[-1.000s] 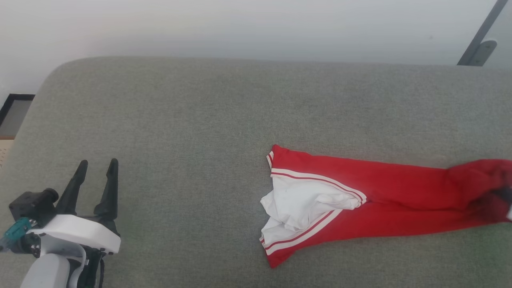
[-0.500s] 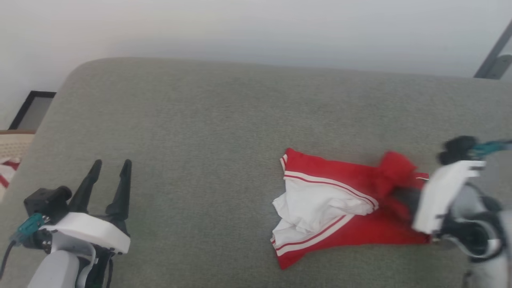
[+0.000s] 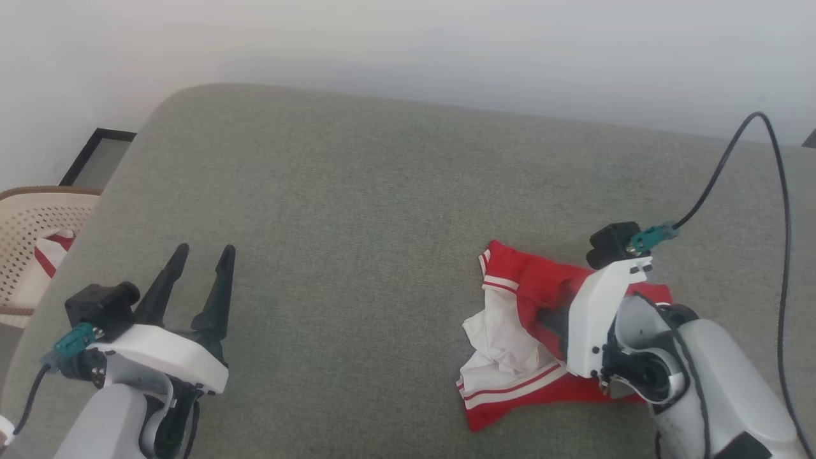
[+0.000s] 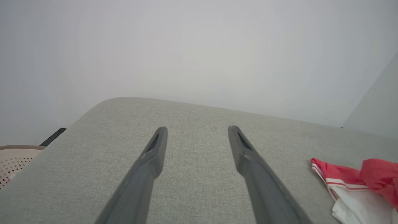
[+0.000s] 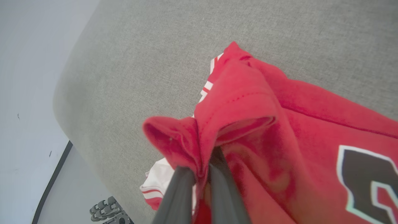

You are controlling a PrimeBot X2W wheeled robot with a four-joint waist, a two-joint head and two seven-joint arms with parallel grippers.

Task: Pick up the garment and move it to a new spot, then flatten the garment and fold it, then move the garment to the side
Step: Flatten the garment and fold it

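The garment (image 3: pixel 517 299), red with white panels and striped trim, lies bunched on the right part of the grey cushion (image 3: pixel 357 210). My right gripper (image 3: pixel 545 317) is over its middle, shut on a raised fold of red cloth. In the right wrist view the gripper (image 5: pixel 200 172) pinches that fold of the garment (image 5: pixel 279 124), with dark white-outlined lettering (image 5: pixel 367 174) at the right. My left gripper (image 3: pixel 199 264) stands open at the lower left, well away from it. Between those spread fingers in the left wrist view, the left gripper (image 4: pixel 197 130) holds nothing, and the garment (image 4: pixel 351 183) lies far right.
A beige perforated basket (image 3: pixel 25 223) with a red-and-white cloth in it stands off the cushion's left edge. A black cable (image 3: pixel 781 191) loops above my right wrist. A pale wall runs behind the cushion. Bare cushion stretches between the two grippers.
The head camera has shifted. My right gripper has come leftward with the garment's end, so the stretched-out garment is now bunched short. The left gripper stays open in place.
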